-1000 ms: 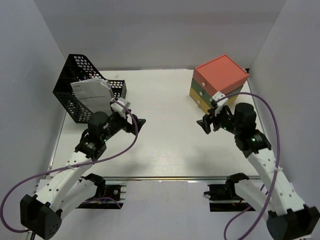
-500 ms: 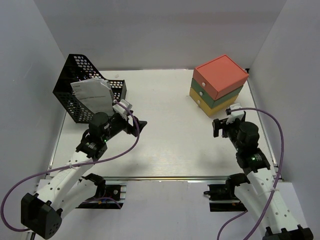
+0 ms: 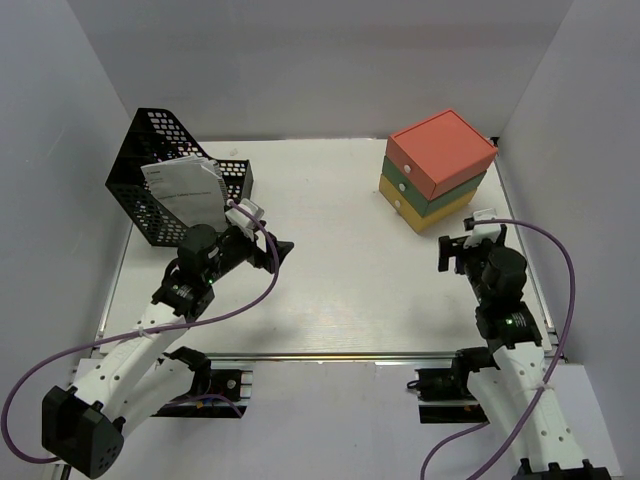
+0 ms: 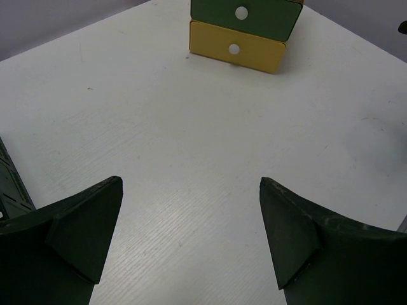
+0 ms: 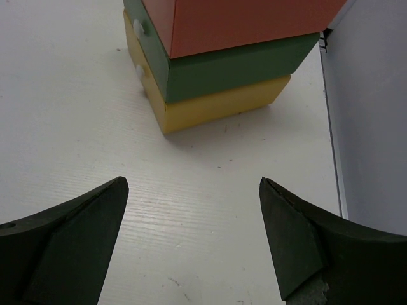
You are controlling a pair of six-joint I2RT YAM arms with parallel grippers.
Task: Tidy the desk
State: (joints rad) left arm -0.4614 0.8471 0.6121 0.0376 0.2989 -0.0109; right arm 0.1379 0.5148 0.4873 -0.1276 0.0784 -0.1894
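The desk (image 3: 340,260) is a wide white tabletop with a metal rail (image 3: 330,355) along its front edge. My left gripper (image 3: 280,250) hovers over the left middle of the desk, just in front of the black mesh basket. It is open, and in the left wrist view (image 4: 189,182) only bare desk (image 4: 191,127) shows between its fingers. My right gripper (image 3: 458,250) sits near the right side, a short way in front of the stacked drawer box. It is open too, with nothing but white desk (image 5: 191,210) between its jaws (image 5: 193,181).
A black mesh file basket (image 3: 160,185) holding white papers (image 3: 185,190) stands at the back left. The coral, green and yellow drawer box (image 3: 438,165) (image 4: 245,28) (image 5: 222,57) stands at the back right with its drawers closed. White walls enclose the desk.
The right arm has drawn back toward the near right and turned to face the drawer box, and its jaws have spread wider. The left arm has not moved.
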